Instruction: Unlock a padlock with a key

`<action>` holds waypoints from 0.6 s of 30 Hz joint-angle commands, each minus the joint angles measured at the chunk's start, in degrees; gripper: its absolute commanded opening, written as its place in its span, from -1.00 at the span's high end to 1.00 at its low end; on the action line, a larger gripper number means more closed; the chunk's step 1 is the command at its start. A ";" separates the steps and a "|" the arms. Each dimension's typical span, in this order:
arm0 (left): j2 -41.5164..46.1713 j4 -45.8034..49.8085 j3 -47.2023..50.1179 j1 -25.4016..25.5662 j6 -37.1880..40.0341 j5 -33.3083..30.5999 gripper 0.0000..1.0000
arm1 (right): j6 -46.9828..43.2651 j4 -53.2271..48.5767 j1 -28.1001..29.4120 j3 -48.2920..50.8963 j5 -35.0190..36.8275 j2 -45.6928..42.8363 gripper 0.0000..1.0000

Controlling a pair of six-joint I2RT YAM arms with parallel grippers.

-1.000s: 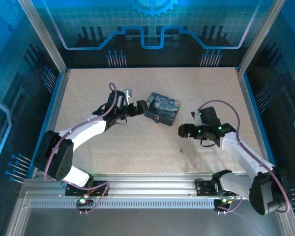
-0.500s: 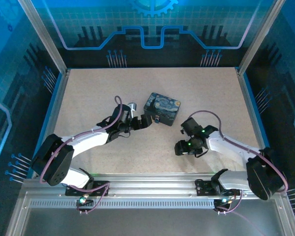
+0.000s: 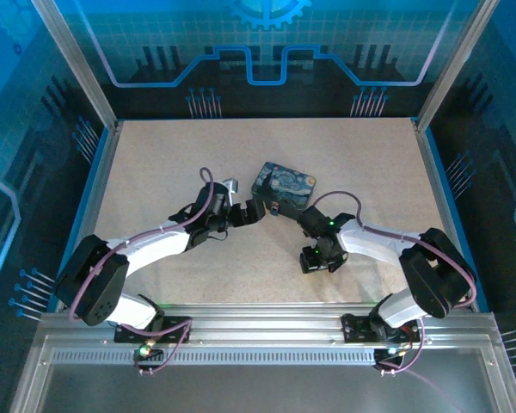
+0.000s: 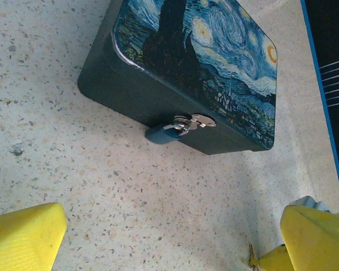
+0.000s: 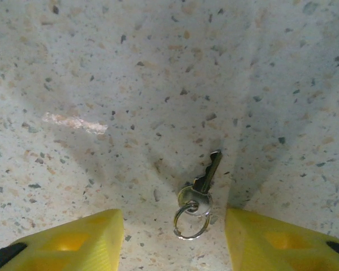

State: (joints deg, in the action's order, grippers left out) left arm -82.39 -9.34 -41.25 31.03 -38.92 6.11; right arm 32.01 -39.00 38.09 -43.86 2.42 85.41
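Observation:
The key (image 5: 202,186), a small silver key on a split ring, lies flat on the speckled table. My right gripper (image 5: 175,243) stands over it, open, with one yellow finger (image 5: 73,240) on each side of the key and neither touching it; from above this gripper (image 3: 316,258) is at centre front. The padlock (image 4: 166,132), small and dark blue with a metal loop, hangs on the front hasp of the starry-night tin (image 4: 198,51). My left gripper (image 4: 172,243) is wide open and holds nothing, a little short of the padlock; from above the left gripper (image 3: 251,212) is just left of the tin (image 3: 284,188).
The speckled table (image 3: 155,163) is fenced by a blue rim (image 3: 99,185) and glass walls. The two grippers are close together in front of the tin, and the right arm's forearm (image 3: 370,241) reaches in from the right.
My right arm swung left and down until its gripper stood over the key, and its jaws narrowed. My left gripper moved down and slightly toward the front at first, then stayed still.

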 commanded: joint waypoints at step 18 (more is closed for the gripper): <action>1.63 1.52 -0.40 0.15 1.19 -1.45 -0.98 | 1.21 -0.20 1.24 0.42 2.85 2.05 0.42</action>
State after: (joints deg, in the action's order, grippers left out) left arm -82.37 -9.26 -41.25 31.03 -38.89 5.76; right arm 32.60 -39.24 38.35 -43.86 4.71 86.13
